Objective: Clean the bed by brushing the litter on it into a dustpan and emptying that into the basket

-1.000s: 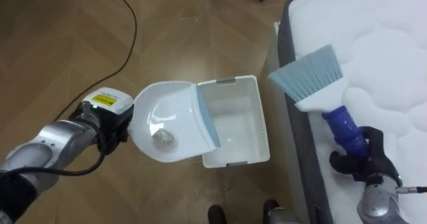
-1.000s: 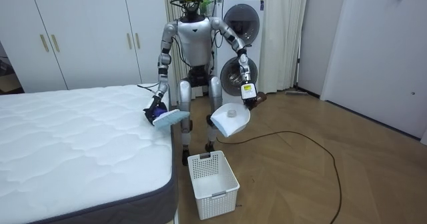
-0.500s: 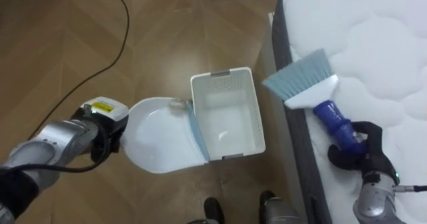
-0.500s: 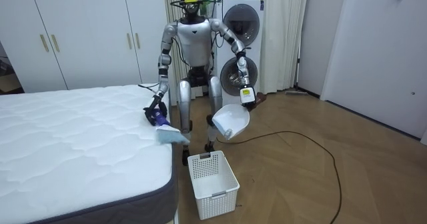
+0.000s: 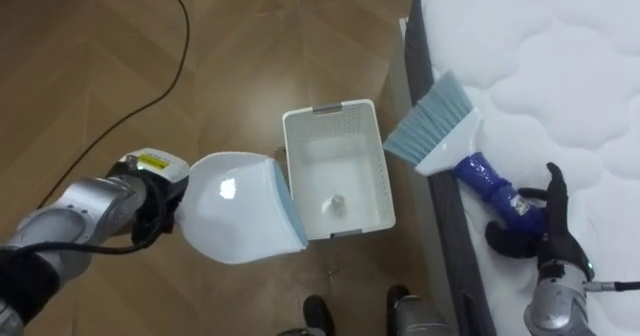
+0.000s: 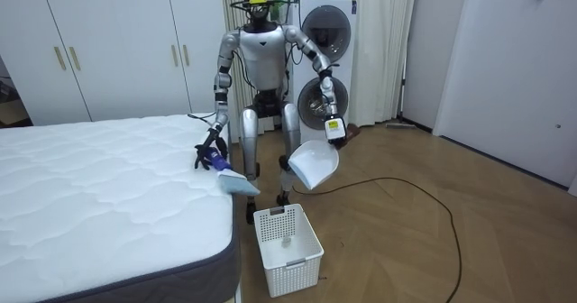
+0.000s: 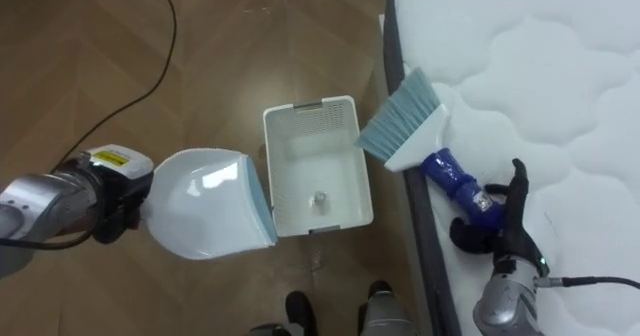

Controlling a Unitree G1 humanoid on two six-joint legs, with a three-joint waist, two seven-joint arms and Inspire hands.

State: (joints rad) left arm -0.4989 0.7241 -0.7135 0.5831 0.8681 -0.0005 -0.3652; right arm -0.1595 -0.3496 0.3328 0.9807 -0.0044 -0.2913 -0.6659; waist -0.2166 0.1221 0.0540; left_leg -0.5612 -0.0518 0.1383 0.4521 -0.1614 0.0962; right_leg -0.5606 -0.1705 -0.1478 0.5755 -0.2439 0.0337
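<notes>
I stand at the corner of the white mattress (image 5: 570,66). A brush (image 5: 432,126) with light-blue bristles and a blue handle lies on the mattress edge, its bristles out over the floor. My right hand (image 5: 548,238) is open, fingers straight, beside the end of the handle. My left hand (image 5: 142,208) is shut on the handle of a white dustpan (image 5: 235,206), which is tipped towards the white basket (image 5: 335,126) on the floor. A small crumpled ball (image 5: 337,204) lies in the basket. The room view shows the dustpan (image 6: 315,163) above the basket (image 6: 287,240).
Wooden floor lies to the left of the basket. Behind me stand a washing machine (image 6: 320,59) and white wardrobes (image 6: 108,41). The mattress (image 6: 90,195) fills the room view's left.
My right hand has opened and let go of the brush, which now lies on the mattress edge. The dustpan has tipped further and the ball has dropped from it into the basket.
</notes>
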